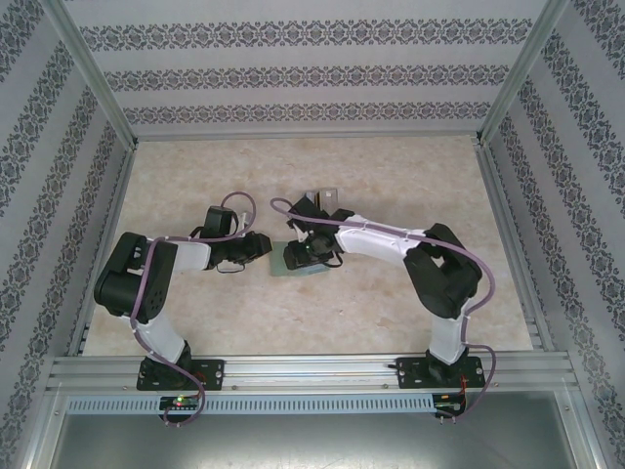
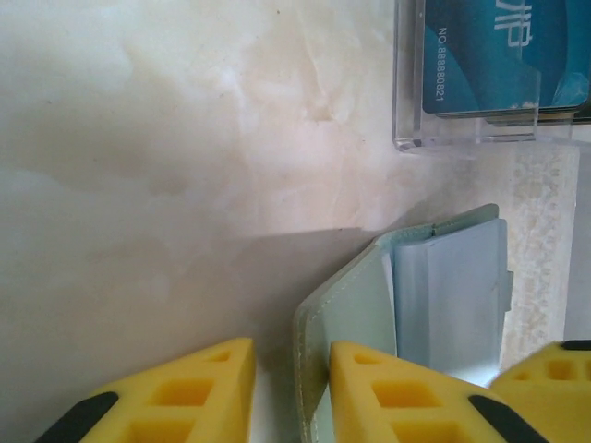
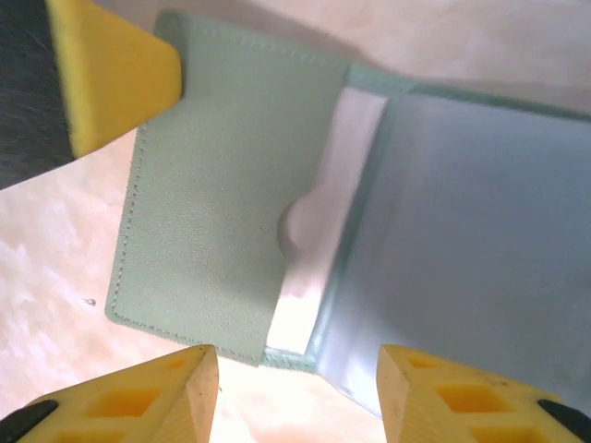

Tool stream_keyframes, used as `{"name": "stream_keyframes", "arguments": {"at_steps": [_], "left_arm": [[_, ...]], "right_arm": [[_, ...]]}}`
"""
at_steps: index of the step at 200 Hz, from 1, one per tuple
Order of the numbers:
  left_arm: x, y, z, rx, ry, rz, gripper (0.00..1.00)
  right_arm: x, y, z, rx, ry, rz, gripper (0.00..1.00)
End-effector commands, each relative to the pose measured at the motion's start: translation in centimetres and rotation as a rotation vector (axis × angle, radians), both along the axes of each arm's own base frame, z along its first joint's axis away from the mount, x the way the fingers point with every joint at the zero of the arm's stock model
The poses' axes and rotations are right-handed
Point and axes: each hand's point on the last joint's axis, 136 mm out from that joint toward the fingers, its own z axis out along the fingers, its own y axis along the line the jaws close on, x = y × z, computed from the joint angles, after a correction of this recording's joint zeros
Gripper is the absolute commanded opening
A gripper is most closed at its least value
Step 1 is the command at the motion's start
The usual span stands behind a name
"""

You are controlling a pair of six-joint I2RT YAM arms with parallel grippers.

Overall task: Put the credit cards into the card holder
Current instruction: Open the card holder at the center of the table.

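The card holder [image 1: 296, 270] lies open on the table between the two arms, grey-green outside with light blue pockets [image 3: 480, 231] inside. Its left flap [image 2: 355, 314] stands up between the fingers of my left gripper [image 2: 294, 349]. The right finger touches the flap and the left finger stays a gap away. My right gripper [image 3: 295, 355] hangs open just over the card holder's near edge, with nothing between its fingers. A teal-blue credit card [image 2: 489, 55] stands in a clear rack. A whitish strip [image 3: 323, 221] shows in the green pocket's mouth; I cannot tell what it is.
The clear plastic rack [image 1: 322, 198] stands just behind the card holder, close to the right arm's wrist. Patterned walls and metal rails close in the marble-look table [image 1: 391, 166]. My right gripper's finger [image 2: 554, 388] shows at the edge of the left wrist view.
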Motion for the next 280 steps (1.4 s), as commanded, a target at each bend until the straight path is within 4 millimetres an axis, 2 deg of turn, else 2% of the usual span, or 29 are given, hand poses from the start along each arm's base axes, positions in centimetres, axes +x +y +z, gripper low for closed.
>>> {"name": "stream_keyframes", "arguments": {"at_steps": [1,19,59,79,94,113,168,191,231,247,280], "left_arm": [[-0.7,-1.1,-0.7,-0.004,0.017,-0.047,0.26],[-0.8,-1.2,-0.3,-0.009,0.013,-0.053,0.26],[-1.0,-1.4,0.0,-0.01,0.005,-0.061,0.28],[-1.0,-1.3,0.1,0.007,-0.005,-0.06,0.28],[-1.0,-1.2,0.1,0.013,-0.005,-0.06,0.28],[-1.0,-1.3,0.3,0.017,-0.014,-0.062,0.28],[-1.1,-1.2,0.1,0.025,-0.008,-0.061,0.29],[-1.2,-1.3,0.3,0.019,-0.011,-0.062,0.29],[-1.1,-1.2,0.4,0.018,-0.017,-0.061,0.26],[-1.1,-1.2,0.4,0.023,-0.019,-0.059,0.22],[-1.2,-1.2,0.3,0.021,-0.016,-0.06,0.18]], "right_arm": [[1.6,-2.0,1.6,0.003,-0.07,-0.107,0.53],[1.5,-3.2,0.9,-0.022,-0.061,-0.145,0.54],[0.9,-3.3,-1.2,-0.043,-0.004,-0.152,0.54],[1.0,-4.4,-2.0,-0.124,-0.014,-0.159,0.53],[0.7,-4.4,-2.4,-0.135,-0.013,-0.151,0.51],[0.5,-3.6,-2.2,-0.108,-0.003,-0.131,0.47],[0.3,-2.3,-2.4,-0.055,0.024,-0.121,0.47],[0.4,-2.5,-2.3,-0.054,0.019,-0.132,0.49],[0.9,-4.3,-1.1,-0.118,-0.053,-0.143,0.51],[0.7,-4.8,-1.5,-0.143,-0.05,-0.143,0.51],[0.2,-4.3,-3.0,-0.141,-0.015,-0.134,0.51]]}}
